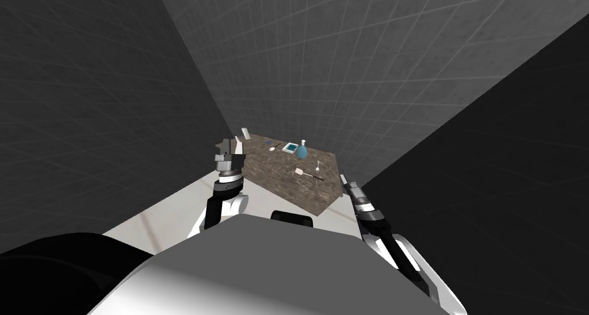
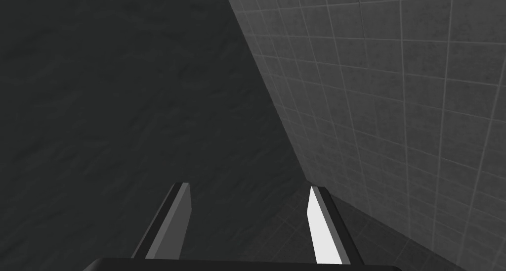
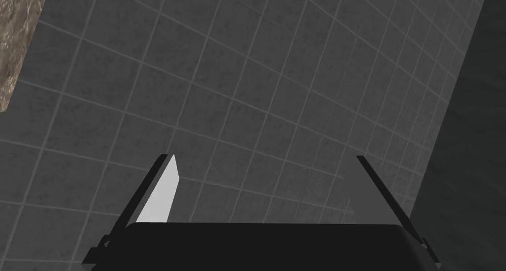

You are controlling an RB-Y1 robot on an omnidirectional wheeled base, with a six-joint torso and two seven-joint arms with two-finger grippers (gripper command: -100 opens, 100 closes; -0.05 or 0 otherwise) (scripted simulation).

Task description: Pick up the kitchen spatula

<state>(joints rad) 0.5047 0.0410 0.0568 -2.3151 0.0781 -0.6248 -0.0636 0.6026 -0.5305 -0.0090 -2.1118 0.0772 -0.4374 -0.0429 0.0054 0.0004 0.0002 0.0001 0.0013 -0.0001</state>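
Spatula (image 1: 300,171) lies flat mid-worktop (image 1: 270,176), well apart from both claws. Left claw (image 2: 247,186) and right claw (image 3: 264,157) are spread and empty, flanking the worktop. We judge them held clear, ready for the reach.

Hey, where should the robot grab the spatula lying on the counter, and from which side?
Probably the thin dark handle of the spatula, from straight above with fingers across it: it lies flat on the counter, white blade pointing left. The open right gripper is nearest the handle end.
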